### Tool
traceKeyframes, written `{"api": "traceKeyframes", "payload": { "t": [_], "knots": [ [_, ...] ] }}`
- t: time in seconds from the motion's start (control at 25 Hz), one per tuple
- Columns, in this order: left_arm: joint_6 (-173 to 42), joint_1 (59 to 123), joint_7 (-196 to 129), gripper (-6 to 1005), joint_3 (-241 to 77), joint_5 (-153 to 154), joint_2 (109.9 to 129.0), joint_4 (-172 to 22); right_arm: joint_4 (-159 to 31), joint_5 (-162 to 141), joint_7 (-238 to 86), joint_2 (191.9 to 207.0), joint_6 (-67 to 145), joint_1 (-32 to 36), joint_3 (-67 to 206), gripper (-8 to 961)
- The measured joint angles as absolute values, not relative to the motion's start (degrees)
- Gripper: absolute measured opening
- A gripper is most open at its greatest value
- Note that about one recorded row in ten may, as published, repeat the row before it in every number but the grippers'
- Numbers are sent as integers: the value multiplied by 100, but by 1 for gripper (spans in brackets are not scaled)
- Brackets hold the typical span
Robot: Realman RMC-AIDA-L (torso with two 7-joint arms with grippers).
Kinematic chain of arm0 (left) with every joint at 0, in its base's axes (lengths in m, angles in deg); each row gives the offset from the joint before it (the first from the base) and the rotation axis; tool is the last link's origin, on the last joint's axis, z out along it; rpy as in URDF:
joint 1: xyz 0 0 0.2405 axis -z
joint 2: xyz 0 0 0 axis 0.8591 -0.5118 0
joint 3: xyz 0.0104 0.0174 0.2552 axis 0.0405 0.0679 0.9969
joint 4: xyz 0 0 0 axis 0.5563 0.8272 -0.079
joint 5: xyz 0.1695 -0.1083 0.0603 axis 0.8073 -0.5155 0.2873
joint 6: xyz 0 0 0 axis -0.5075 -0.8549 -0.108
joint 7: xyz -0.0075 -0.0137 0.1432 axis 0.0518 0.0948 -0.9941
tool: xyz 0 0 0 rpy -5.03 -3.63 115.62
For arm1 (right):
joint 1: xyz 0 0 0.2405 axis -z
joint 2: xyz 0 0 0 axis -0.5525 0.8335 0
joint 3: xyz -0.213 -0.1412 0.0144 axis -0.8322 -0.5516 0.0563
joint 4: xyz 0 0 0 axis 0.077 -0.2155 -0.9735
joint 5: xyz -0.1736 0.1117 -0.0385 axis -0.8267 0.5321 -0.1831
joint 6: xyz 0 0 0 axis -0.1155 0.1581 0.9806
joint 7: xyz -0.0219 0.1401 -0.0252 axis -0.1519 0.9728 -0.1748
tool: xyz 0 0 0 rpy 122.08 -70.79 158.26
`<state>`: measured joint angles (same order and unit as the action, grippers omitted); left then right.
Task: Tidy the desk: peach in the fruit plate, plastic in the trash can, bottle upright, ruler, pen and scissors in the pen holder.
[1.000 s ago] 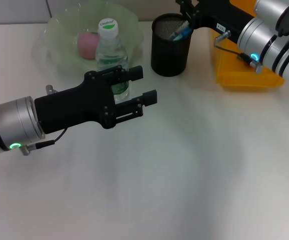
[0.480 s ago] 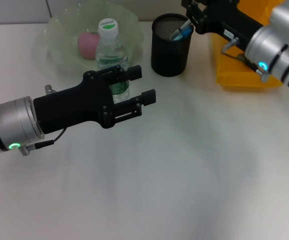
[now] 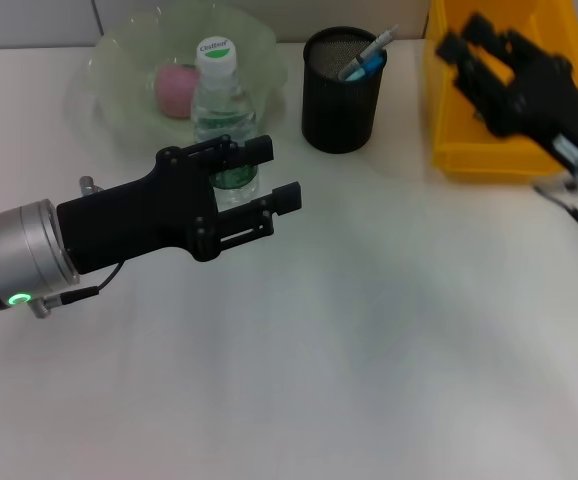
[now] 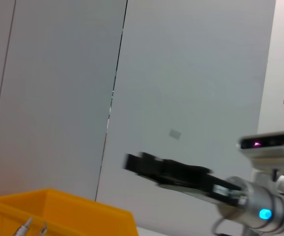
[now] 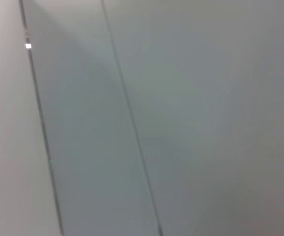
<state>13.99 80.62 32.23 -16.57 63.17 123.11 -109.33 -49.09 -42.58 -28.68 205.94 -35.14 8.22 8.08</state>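
Note:
A clear bottle [image 3: 216, 105] with a white cap stands upright at the front of the pale green fruit plate [image 3: 119, 75]. The pink peach [image 3: 174, 88] lies in that plate. My left gripper [image 3: 277, 172] is open just in front of the bottle, hiding its lower part and holding nothing. The black mesh pen holder [image 3: 341, 100] holds a white pen [image 3: 377, 42] and something blue. My right gripper [image 3: 464, 35] is open and empty over the yellow trash can [image 3: 489, 140]. The left wrist view shows the right gripper [image 4: 134, 161] and the trash can [image 4: 58, 211]. Ruler, scissors and plastic are out of view.
The white desk [image 3: 369, 340] stretches across the front and middle. The right wrist view shows only a grey panelled wall [image 5: 181, 123]. A cable loop [image 3: 569, 205] hangs from the right arm near the desk's right edge.
My right arm has pulled back from above the pen holder to the right, over the trash can. My left gripper has drifted slightly left, staying open by the bottle.

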Motion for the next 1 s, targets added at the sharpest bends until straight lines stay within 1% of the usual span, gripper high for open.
{"api": "traceKeyframes", "payload": {
  "t": [0.04, 0.12, 0.24, 0.28, 0.32, 0.44, 0.56, 0.76, 1.0],
  "knots": [
    [1399, 8062, 3223, 640, -1657, 6317, 12311, -10933, -4764, -4506, -2799, 20593, -3682, 1079, 834, 356],
    [1389, 8030, 3252, 639, -1656, 6342, 12301, -10956, -4704, -4635, -2758, 20593, -3752, 1206, 847, 420],
    [1496, 8027, 3288, 641, -1655, 6361, 12289, -10958, -4581, -5192, -2713, 20581, -4116, 1578, 864, 560],
    [1624, 8009, 3279, 642, -1657, 6360, 12282, -10954, -4581, -5192, -2713, 20581, -4116, 1578, 864, 606],
    [1674, 7988, 3254, 655, -1657, 6368, 12280, -10954, -4521, -5531, -2713, 20555, -4389, 1685, 872, 653],
    [1702, 7936, 3186, 694, -1640, 6439, 12275, -10967, -4462, -6068, -2782, 20524, -4824, 1795, 905, 692],
    [1703, 7879, 3115, 732, -1648, 6511, 12275, -10966, -4436, -6445, -2828, 20523, -5028, 1818, 943, 730],
    [1665, 7673, 2768, 797, -1640, 6546, 12296, -10920, -4374, -7076, -2844, 20573, -5134, 1810, 958, 728],
    [1668, 7392, 2542, 802, -1613, 6592, 12301, -10911, -4389, -7087, -2859, 20585, -5191, 1813, 958, 725]
  ]
}}
